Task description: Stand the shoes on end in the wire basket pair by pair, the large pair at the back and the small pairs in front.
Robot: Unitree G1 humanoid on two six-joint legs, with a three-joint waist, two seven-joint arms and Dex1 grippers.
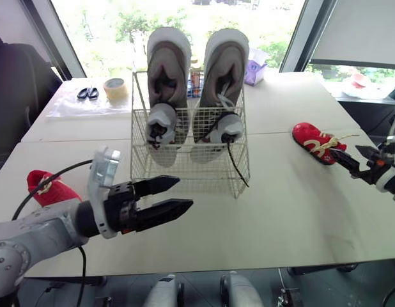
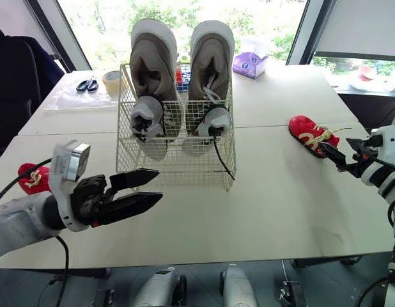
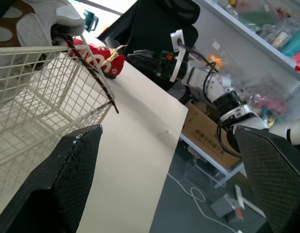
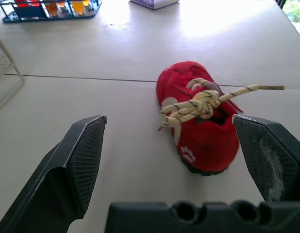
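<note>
Right gripper (image 1: 352, 158) is wide open, empty, and nearest the red shoe (image 4: 203, 131) lying on the table (image 1: 280, 211) straight ahead of it. The shoe's length runs roughly along the fingers' line. Second red shoe (image 1: 50, 187) lies by the left gripper (image 1: 183, 193), also open. Basket (image 1: 185, 173) holds two big grey shoes (image 1: 167, 64) at the back, two small grey ones (image 1: 160, 125) in front.

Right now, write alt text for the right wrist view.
A small red shoe with cream laces lies on the white table just ahead of the open right gripper, framed between its two black fingers.
</note>
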